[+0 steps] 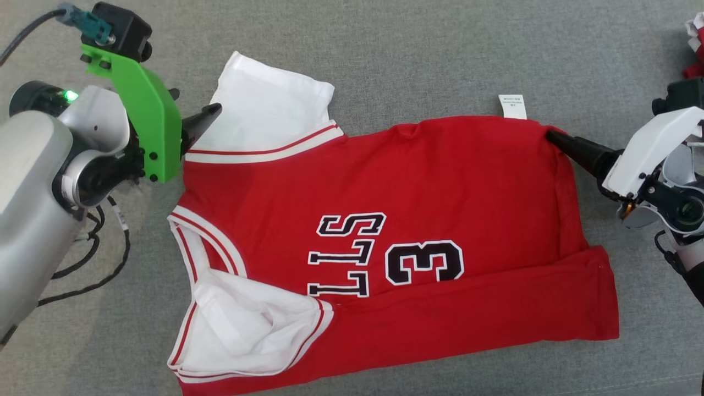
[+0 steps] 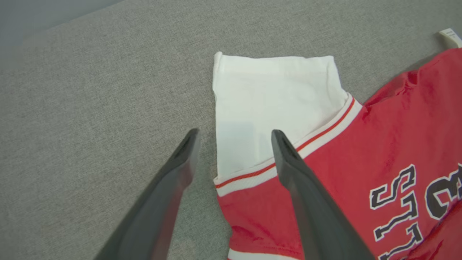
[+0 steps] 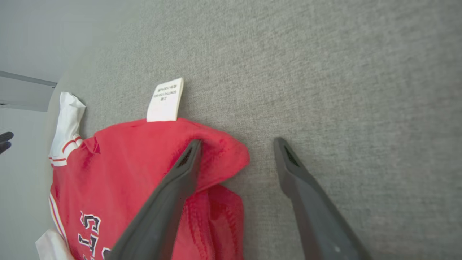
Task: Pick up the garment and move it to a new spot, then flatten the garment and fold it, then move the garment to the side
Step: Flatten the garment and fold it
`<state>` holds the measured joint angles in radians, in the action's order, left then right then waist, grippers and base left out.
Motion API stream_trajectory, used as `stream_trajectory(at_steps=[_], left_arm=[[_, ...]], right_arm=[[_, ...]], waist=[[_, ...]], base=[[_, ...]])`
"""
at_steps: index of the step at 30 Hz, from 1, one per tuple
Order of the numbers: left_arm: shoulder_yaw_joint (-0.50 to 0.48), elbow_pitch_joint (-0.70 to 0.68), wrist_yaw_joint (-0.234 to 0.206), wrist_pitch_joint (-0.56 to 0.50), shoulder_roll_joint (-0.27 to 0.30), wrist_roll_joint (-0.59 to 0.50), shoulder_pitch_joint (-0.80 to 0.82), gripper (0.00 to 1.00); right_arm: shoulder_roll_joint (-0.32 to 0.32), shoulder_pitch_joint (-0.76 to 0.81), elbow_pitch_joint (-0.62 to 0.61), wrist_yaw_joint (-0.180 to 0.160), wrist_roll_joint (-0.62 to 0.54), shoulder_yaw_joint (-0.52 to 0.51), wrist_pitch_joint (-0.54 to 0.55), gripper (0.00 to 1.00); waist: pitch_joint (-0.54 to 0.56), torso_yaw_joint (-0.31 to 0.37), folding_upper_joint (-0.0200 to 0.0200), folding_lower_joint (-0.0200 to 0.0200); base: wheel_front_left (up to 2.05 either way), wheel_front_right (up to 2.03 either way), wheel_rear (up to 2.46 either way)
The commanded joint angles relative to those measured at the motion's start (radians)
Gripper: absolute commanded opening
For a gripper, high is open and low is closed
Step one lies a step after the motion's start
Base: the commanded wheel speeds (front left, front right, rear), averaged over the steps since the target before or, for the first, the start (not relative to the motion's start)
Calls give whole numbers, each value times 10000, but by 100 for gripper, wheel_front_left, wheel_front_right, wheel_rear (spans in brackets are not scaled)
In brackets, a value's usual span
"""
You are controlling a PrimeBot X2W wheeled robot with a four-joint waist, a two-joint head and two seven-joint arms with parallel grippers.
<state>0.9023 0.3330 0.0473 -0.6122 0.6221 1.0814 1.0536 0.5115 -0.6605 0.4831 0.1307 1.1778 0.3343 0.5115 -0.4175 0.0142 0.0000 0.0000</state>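
The garment [image 1: 385, 231] is a red jersey with white sleeves and black lettering, spread on a grey fabric surface with its lower part folded over. My left gripper [image 1: 212, 113] is open at the far white sleeve [image 2: 274, 104], which lies between its fingers [image 2: 288, 169] in the left wrist view. My right gripper [image 1: 553, 136] is open at the jersey's far right corner [image 3: 223, 155]; one finger [image 3: 184, 169] lies over the red cloth, the other over bare surface. Neither gripper holds anything.
A white care label [image 1: 512, 106] sticks out from the jersey's far edge. Red and white cloth [image 1: 694, 38] lies at the top right corner. Cables [image 1: 104, 258] hang by my left arm. Grey surface [image 1: 412, 49] extends beyond the jersey.
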Motion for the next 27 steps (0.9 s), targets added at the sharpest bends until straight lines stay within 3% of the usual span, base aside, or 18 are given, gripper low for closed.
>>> stream_trajectory(at_steps=[1, 7, 15, 21, 24, 25, 27], left_arm=[[-24, 207, 122, -122, -183, 234, 171, 100], [-39, 1091, 446, -340, -526, 419, 733, 100], [41, 2335, 603, -169, -745, 40, 1510, 100], [169, 3169, 719, 84, -984, -70, 1791, 100], [252, 3528, 761, 208, -1082, -80, 1866, 100], [280, 3607, 764, 226, -1124, -80, 1872, 100], [344, 3724, 803, 352, -1175, -142, 1936, 22]], right_arm=[[-169, 44, 12, 1, 122, 161, 171, 100], [-270, -10, -434, -5, 442, 437, 424, 100], [-254, 4, -1260, -5, 631, 987, 537, 59], [-153, -78, -1891, -5, 724, 1281, 303, 14], [-62, -141, -2064, -5, 761, 1394, 188, 0], [-41, -157, -2102, -5, 776, 1425, 134, 0], [1, -198, -2175, -5, 805, 1480, 31, 0]], waist=[[-292, 139, 0, 0], [-710, 403, 0, 0], [-1183, 897, 0, 0], [-1313, 1139, 0, 0], [-1333, 1190, 0, 0], [-1338, 1192, 0, 0], [-1353, 1178, 0, 0]], base=[[0, 0, 0], [0, 0, 0], [0, 0, 0], [0, 0, 0], [0, 0, 0], [0, 0, 0], [0, 0, 0]])
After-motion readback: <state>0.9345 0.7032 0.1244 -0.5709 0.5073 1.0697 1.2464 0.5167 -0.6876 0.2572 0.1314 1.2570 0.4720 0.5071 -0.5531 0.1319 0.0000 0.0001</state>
